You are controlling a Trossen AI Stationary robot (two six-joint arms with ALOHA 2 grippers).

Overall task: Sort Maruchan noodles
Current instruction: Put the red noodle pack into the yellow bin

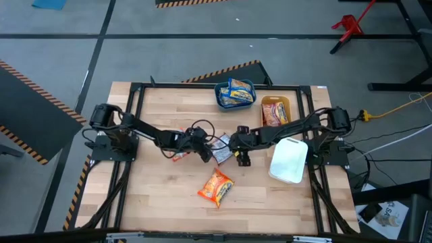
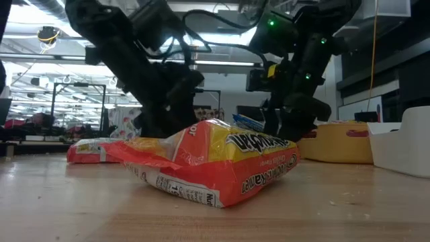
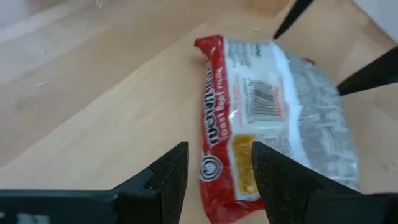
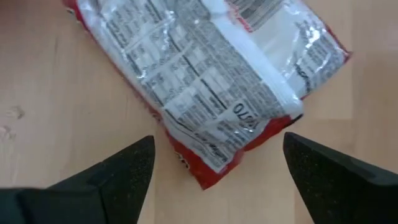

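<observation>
A red-and-white Maruchan noodles packet lies flat on the table's middle, print side down, between my two grippers. My left gripper is open just left of it, and the packet's red end shows in the gap between its fingers. My right gripper is wide open above the packet's other end, one finger on either side and clear of it. An orange-red packet lies nearer the front edge. Another red packet lies under the left arm.
A blue bin with blue-and-yellow packets stands at the far edge. An orange bin with packets is to its right. A white bin stands under the right arm. Bare wood lies at the front left.
</observation>
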